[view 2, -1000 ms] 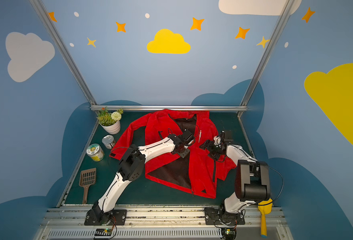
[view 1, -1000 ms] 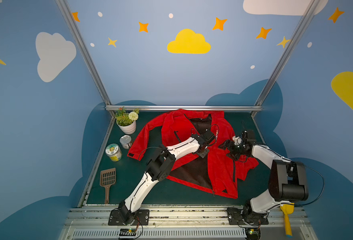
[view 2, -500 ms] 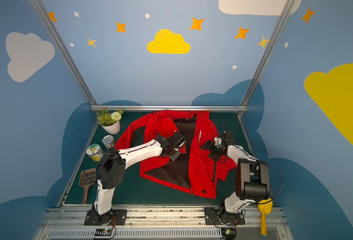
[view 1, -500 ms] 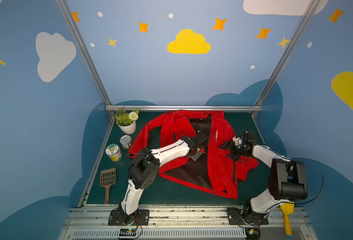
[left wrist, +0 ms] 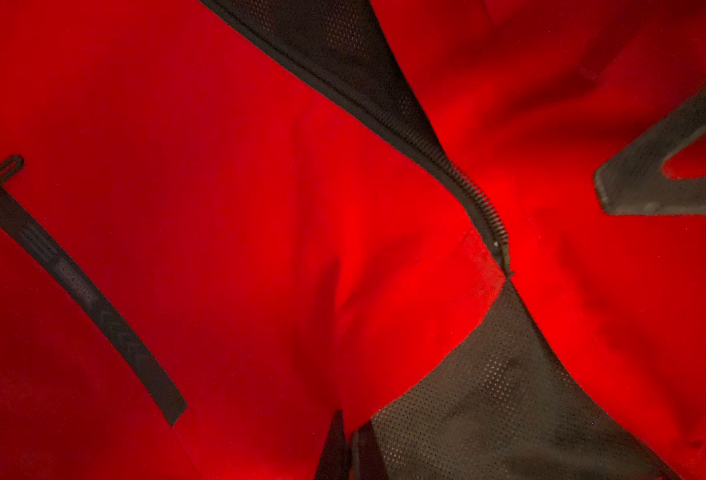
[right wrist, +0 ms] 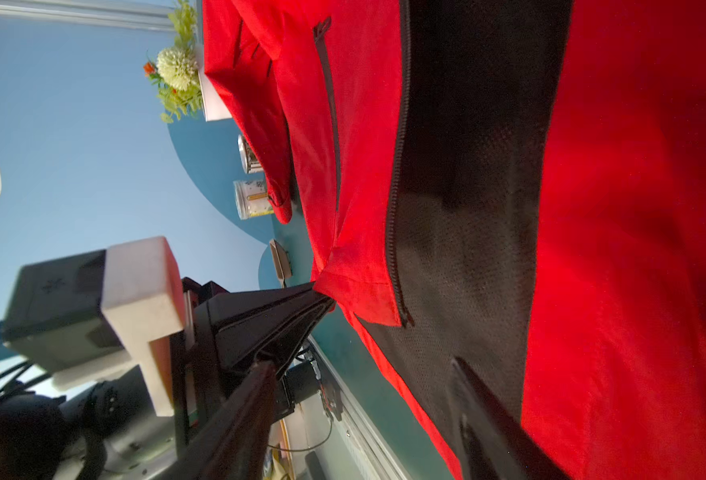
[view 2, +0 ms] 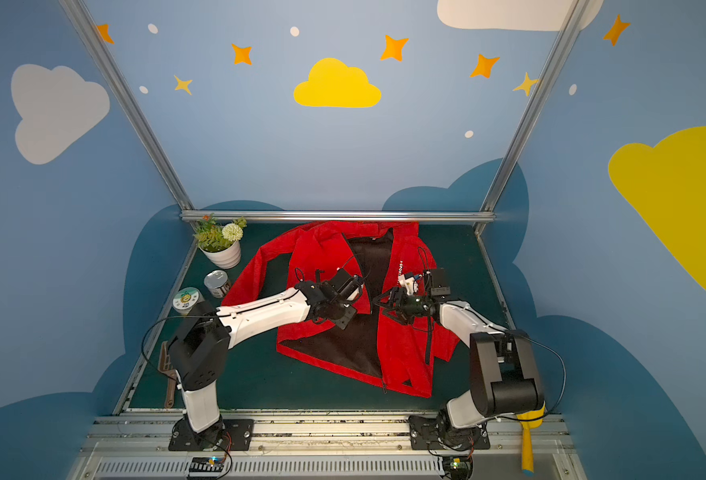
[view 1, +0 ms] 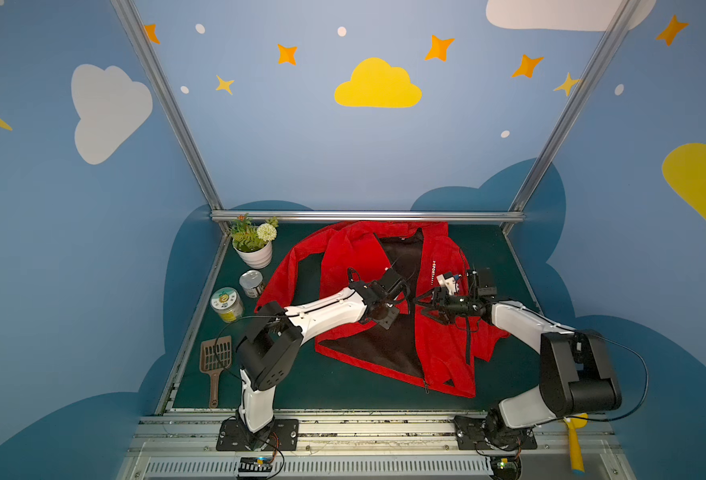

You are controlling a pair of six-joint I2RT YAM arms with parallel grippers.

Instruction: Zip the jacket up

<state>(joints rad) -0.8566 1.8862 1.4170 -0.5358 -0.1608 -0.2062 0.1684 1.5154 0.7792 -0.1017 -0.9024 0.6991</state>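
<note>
**While one flap corner is pinched, the zipper halves lie apart**

In both top views the jacket is spread on the table with its collar toward the back wall and its hem toward the robot. The front zipper's long axis therefore runs away from the robot. The left pincer and the right pincer are seen just beside each other over the jacket's middle, but their jaws are too small to be read here. What seems to be the slider sits at the hem, on the flap by the right arm, nearer the robot than either pincer.

In the left wrist view the zipper teeth are followed to their lower end, with black lining beyond. This pincer's tips show at the bottom of the frame, but their hold is hidden.

In the right wrist view the left pincer is shown closed on the red flap corner, just beside that zipper end. The right pincer's fingers stand apart with nothing between them. The held end is judged to need carrying hemward to the slider. That flap is nearer the right arm.
</note>
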